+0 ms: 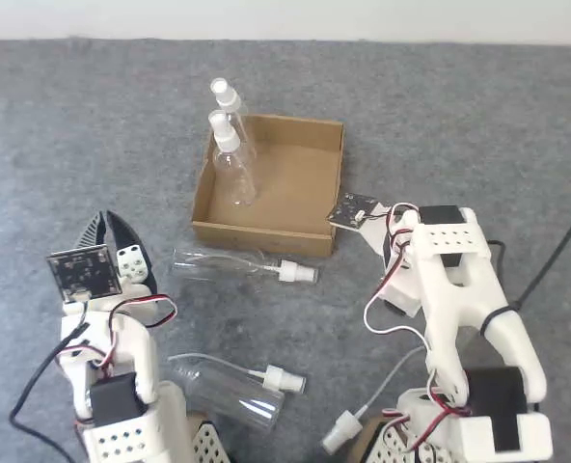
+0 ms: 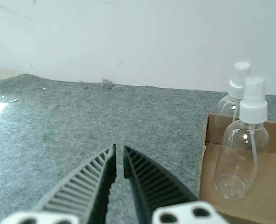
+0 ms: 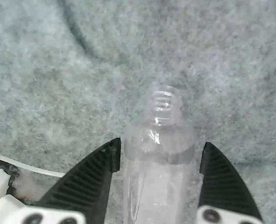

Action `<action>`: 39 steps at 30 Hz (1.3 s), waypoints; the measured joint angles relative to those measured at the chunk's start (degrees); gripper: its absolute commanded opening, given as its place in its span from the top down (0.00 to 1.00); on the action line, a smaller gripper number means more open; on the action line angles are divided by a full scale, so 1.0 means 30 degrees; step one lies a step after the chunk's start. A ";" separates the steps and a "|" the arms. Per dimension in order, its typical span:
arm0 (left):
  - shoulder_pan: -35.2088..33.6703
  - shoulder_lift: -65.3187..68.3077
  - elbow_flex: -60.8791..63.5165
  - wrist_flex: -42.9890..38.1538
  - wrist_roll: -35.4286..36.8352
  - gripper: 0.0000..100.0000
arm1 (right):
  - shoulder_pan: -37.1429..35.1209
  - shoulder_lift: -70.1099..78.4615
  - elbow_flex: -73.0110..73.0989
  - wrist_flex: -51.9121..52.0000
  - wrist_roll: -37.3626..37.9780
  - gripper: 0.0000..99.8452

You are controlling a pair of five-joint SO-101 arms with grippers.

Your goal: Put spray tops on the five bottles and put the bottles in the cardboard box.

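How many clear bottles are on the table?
5 bottles. Two stand upright at the box's far left corner, one lies in front of it, one lies by the left arm, one, capless, sits between the right gripper's open fingers. More may be hidden.

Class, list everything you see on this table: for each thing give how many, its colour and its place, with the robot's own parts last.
cardboard box: one, brown, mid-table.
upright bottles: two, clear with white spray tops, at the box's left side.
lying bottle: one, clear, white top on, in front of the box.
near bottle: one, clear, lying by the left arm's base.
open bottle: one, clear, topless, between the right gripper's fingers.
loose spray tops: two, white, near the arms' bases.
felt: one, grey, covers the table.
left gripper: black, shut, left of the box.
right gripper: black, open.
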 measured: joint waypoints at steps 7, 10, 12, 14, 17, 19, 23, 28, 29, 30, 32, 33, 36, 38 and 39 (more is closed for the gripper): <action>0.0000 0.0000 0.0000 0.0000 0.0000 0.97 | 0.0000 0.0000 0.0000 0.0000 0.0000 0.80; 0.0000 0.0000 0.0000 0.0000 0.0000 0.97 | 0.0147 0.0000 0.0000 0.0000 0.0000 0.84; 0.0000 0.0000 0.0000 0.0000 0.0000 0.97 | 0.0322 0.0000 0.0000 0.0000 0.0000 0.83; 0.0000 0.0000 0.0000 0.0000 0.0000 0.97 | 0.0352 0.0000 0.0000 0.0000 0.0000 0.82; 0.0000 0.0000 0.0000 0.0000 0.0000 0.97 | 0.0322 0.0000 0.0000 0.0000 0.0000 0.80; 0.0000 0.0000 0.0000 0.0000 0.0000 0.97 | 0.0322 0.0000 0.0000 0.0000 0.0000 0.80; 0.0000 0.0000 0.0000 0.0000 0.0000 0.97 | 0.0293 0.0000 0.0000 0.0000 0.0000 0.80; 0.0000 0.0000 0.0000 0.0000 0.0000 0.97 | 0.0293 0.0000 0.0000 0.0000 0.0000 0.80; 0.0000 0.0000 0.0000 0.0000 0.0000 0.97 | 0.0293 0.0000 0.0059 0.0000 0.0000 0.80; 0.0000 0.0000 0.0000 0.0000 0.0000 0.97 | 0.0293 0.0000 0.0234 0.0000 0.0029 0.80; 0.0000 0.0000 0.0000 0.0000 0.0000 0.97 | 0.0293 0.0000 0.0498 0.0000 0.0059 0.82; 0.0000 0.0000 0.0000 0.0000 0.0000 0.97 | 0.0293 0.0000 0.0498 0.0000 0.0059 0.84; 0.0000 0.0000 0.0000 0.0000 0.0000 0.97 | 0.0293 0.0000 0.0498 0.0000 0.0059 0.89; 0.0000 0.0000 0.0000 0.0000 0.0000 0.97 | 0.0352 0.0000 0.0498 0.0000 0.0059 0.90; 0.0000 0.0000 0.0000 0.0000 0.0000 0.97 | 0.0381 -0.0029 0.0498 0.0000 0.0059 0.91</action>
